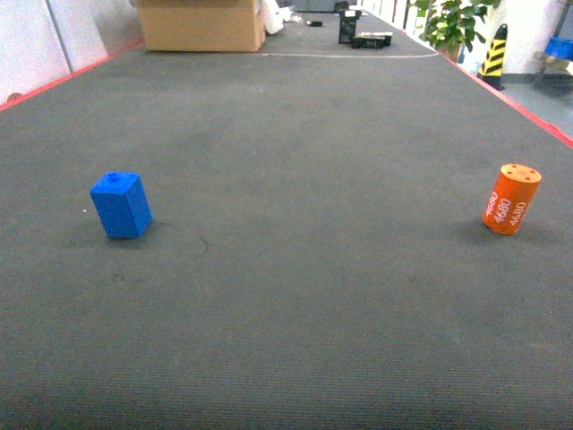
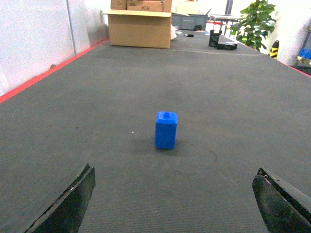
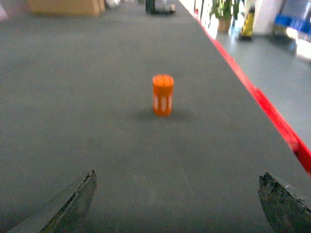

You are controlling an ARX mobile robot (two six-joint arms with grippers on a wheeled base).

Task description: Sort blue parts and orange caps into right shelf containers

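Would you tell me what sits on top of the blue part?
A tiny round stud is on the top face of the blue part; nothing else rests there. Its underside, against the grey mat, is hidden.

The small blue box-shaped block (image 1: 120, 205) is standing on the dark grey ribbed tabletop (image 1: 295, 296), well left of the orange printed cylinder cap (image 1: 511, 199); the brown cardboard box (image 1: 201, 24) is sitting far behind the block.

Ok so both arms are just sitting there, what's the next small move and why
Probably ease the right gripper forward toward the orange cap. Its fingers are spread wide with nothing between them, and the cap stands upright on the grey mat, centred ahead. The left gripper faces the blue part likewise, so it could follow.
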